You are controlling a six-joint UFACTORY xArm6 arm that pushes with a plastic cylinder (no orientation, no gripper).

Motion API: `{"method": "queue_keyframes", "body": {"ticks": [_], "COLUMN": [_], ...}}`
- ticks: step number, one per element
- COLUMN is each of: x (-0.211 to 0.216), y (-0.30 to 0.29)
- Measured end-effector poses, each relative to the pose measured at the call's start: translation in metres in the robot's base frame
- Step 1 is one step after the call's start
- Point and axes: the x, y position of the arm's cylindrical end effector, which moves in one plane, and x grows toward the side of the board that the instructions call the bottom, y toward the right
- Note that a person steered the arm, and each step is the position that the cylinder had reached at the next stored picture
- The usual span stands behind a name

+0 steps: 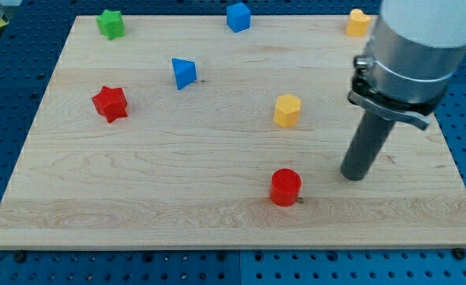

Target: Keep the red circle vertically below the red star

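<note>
Wooden board (217, 214) lying flat on a blue perforated table (11, 71), seen from one long edge. Seven small blocks scattered across it. Red circle (285, 188) low on the board, a little right of centre, near the view's bottom edge of the wood. Red star (110, 104) far off at the view's left, higher up, so well apart from the red circle and nowhere near straight above it. Blue triangle (184, 73) above and right of the red star, with a tiny dark speck just beside it on the wood. Green star (111, 24) at the top left corner area. Blue cube (238, 17) at the top edge, about mid-board. Yellow hexagon (288, 110) in the middle right, above the red circle and roughly in line with it. Yellow block (359, 23) at the top right, possibly heart-shaped, though partly cut off by the arm's pale housing and hard to make out. My tip (354, 176) down on the board at the view's right, just beside the red circle on its right side, a short gap showing between them, not touching. No claw here at all: only a plain dark rod under a grey clamp, nothing to open, nothing held. Rod standing slightly tilted in the view, upper part wider and metallic.
</note>
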Motion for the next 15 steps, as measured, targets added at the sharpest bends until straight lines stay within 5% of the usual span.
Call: {"method": "queue_keyframes", "body": {"ticks": [8, 15], "x": [0.03, 0.033], "y": [-0.024, -0.117]}}
